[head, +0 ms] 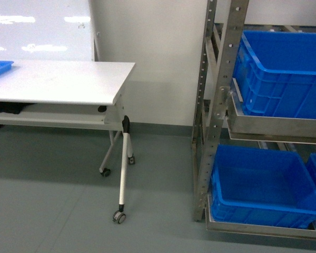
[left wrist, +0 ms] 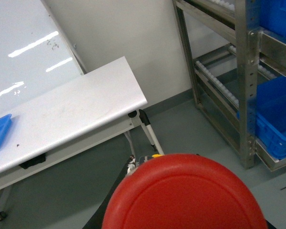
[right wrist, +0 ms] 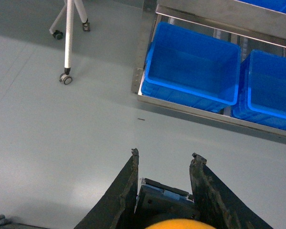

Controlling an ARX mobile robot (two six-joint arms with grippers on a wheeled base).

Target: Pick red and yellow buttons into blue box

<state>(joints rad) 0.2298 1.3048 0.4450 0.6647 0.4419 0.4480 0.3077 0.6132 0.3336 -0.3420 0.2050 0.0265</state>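
The left hand (left wrist: 148, 164) is gripping the red button (left wrist: 183, 193), and the right hand (right wrist: 167, 164) is pinching the yellow button (right wrist: 178, 223). Both are hanging over bare floor (right wrist: 62, 133), well short of the blue box (right wrist: 193, 62) sitting open on the low rack shelf (right wrist: 190, 109).

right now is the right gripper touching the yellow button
Touching. The right wrist view shows the right gripper with its fingers closed against both sides of the black body of the yellow button.

Even, soft indoor light — glare streaks on the whiteboard (head: 39, 29).
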